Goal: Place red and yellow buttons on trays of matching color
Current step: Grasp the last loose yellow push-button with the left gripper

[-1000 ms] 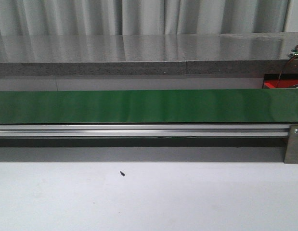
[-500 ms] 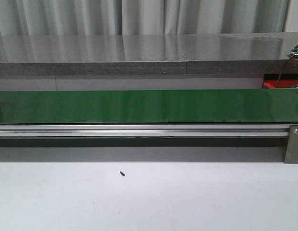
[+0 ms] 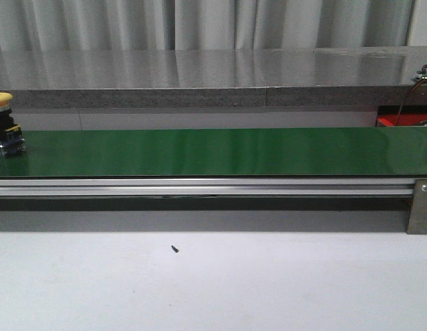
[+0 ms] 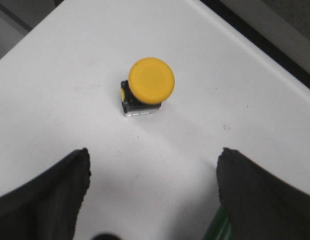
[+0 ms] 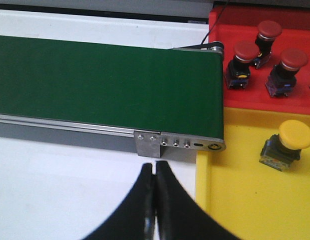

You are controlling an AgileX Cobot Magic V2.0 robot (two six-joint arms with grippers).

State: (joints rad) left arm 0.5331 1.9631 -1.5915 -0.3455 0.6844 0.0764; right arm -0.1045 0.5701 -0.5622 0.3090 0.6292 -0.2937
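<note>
Grey curtains hung behind a long stone-looking ledge (image 3: 199,96) at the back, with a green conveyor belt (image 3: 220,152) stretched across the front view and a white table (image 3: 268,289) below it. Spotted a tiny dark speck (image 3: 175,249) on that table, near the middle. Sat at the far left end of the belt: one yellow button (image 3: 5,124), upright on its dark base, right at the frame edge.

Left wrist view looked down on another yellow button (image 4: 147,85) standing on a white surface, well apart from the left gripper (image 4: 152,190). Fingers (image 4: 49,195) spread wide, nothing between them.

Right wrist view showed the right gripper (image 5: 155,200) with fingers pressed together, gripping nothing, hanging over the table just beside the belt's end bracket (image 5: 180,144). Past that end: a red tray (image 5: 295,95) holding three red buttons (image 5: 245,62), all upright, plus another cut off by the frame edge, and next to it a yellow tray (image 5: 235,190) with a yellow button (image 5: 287,145) standing upright.
</note>
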